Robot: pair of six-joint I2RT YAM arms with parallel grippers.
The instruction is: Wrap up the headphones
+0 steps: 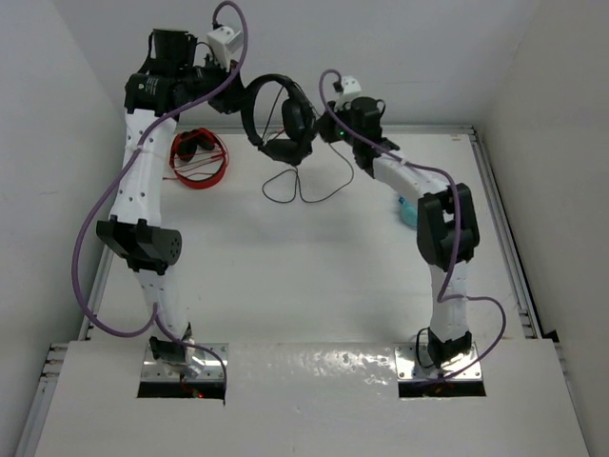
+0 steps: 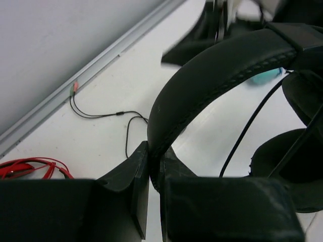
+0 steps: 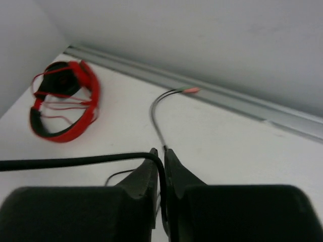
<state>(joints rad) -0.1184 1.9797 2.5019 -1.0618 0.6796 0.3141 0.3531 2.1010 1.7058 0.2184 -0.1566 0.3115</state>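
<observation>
The black headphones (image 1: 283, 119) hang in the air at the back of the table. My left gripper (image 1: 243, 89) is shut on their padded headband (image 2: 222, 65), pinched between the fingertips (image 2: 155, 156); the earcups (image 2: 282, 161) dangle to the right. My right gripper (image 1: 324, 126) sits just right of the earcups, shut on the thin black cable (image 3: 75, 162), which bends between its fingertips (image 3: 162, 154). The rest of the cable loops down onto the table (image 1: 300, 186), and its pink-tipped plug (image 3: 189, 91) lies near the back rail.
Red headphones (image 1: 198, 157) lie at the back left, below my left arm. A teal object (image 1: 407, 211) shows partly under my right arm. A metal rail (image 3: 242, 103) runs along the back wall.
</observation>
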